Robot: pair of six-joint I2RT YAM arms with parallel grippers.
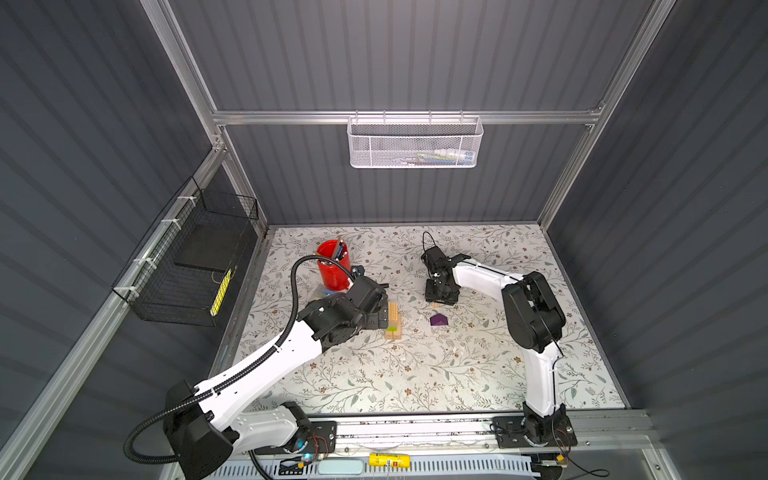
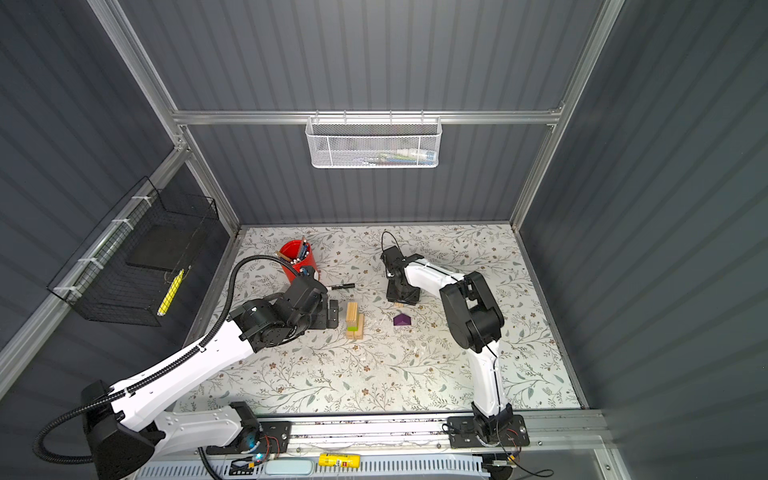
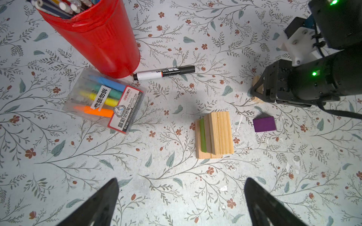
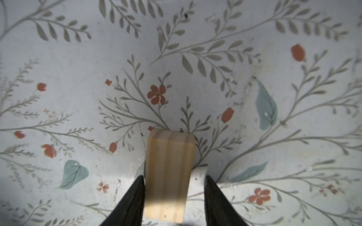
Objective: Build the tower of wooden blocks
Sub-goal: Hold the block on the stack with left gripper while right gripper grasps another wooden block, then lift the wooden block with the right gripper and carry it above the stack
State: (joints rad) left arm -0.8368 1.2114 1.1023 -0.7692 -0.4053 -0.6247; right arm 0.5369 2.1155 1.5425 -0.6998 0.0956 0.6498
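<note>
Illumination is diffuse and comes from overhead. In both top views the floral tabletop point(image 1: 415, 374) is bright, while the ribbed walls point(image 1: 83, 124) remain dim. Shadows beneath the arms are soft and short. Wide-angle distortion splays the frame rails point(image 2: 137, 75) toward the picture edges.

The left wrist view is sharp at centre. The red cup point(image 3: 101, 39) shows a mild sheen, and the left gripper point(image 3: 181, 180) fingers point(image 3: 98, 207) render as dark, soft-edged silhouettes.

The right wrist view is soft throughout. The wood block point(image 4: 168, 172) blurs toward its near end.
</note>
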